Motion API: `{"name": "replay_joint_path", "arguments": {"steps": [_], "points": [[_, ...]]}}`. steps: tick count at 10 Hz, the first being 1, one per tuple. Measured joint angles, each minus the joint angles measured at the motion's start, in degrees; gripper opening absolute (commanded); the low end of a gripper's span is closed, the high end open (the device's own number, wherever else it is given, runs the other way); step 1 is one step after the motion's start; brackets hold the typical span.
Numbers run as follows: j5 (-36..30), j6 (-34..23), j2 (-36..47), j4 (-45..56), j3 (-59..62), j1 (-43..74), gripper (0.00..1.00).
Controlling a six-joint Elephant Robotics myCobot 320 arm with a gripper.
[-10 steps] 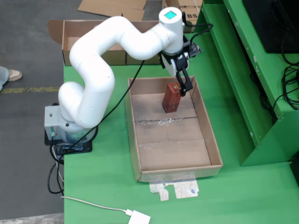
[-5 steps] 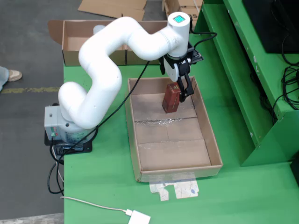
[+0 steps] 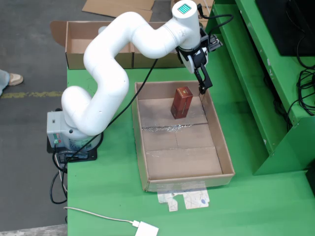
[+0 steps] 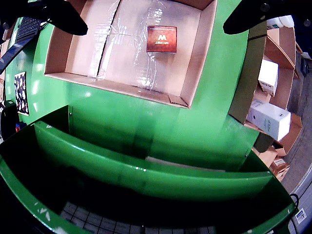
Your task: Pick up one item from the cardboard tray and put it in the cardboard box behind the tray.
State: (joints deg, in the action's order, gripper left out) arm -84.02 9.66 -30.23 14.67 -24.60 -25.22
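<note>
A dark red carton [image 3: 181,102] stands upright in the far end of the cardboard tray [image 3: 147,147]. The wrist view shows the red carton [image 4: 162,39] from above, on the floor of the tray [image 4: 122,87]. My gripper [image 3: 202,86] hangs over the tray's far right corner, to the right of the carton and clear of it. Its two black fingers [image 4: 63,17] reach in from the top corners of the wrist view, far apart with nothing between them, so the gripper [image 4: 155,25] is open. A long cardboard box [image 3: 93,42] lies behind the tray.
A green shelf frame [image 3: 261,98] runs along the right of the table, close to the tray's right wall. White cartons [image 4: 270,119] sit in cardboard boxes at the wrist view's right. A white adapter and cable [image 3: 146,229] lie at the front edge, and paper scraps [image 3: 187,200] before the tray.
The gripper stood right against the red carton before. It has since risen and swung to the right and back, leaving the carton standing in the same spot.
</note>
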Motion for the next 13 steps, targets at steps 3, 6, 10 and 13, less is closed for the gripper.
{"name": "replay_joint_path", "arguments": {"steps": [3,6,10,13], "points": [[0.0,0.3,0.2,-0.7,-1.8,0.0,1.00],[-0.1,-0.1,0.1,-0.5,-0.8,0.0,1.00],[-0.4,-0.5,-2.4,-0.4,1.1,1.0,1.00],[-1.3,-1.6,-4.3,-2.1,0.6,1.9,1.00]]}}
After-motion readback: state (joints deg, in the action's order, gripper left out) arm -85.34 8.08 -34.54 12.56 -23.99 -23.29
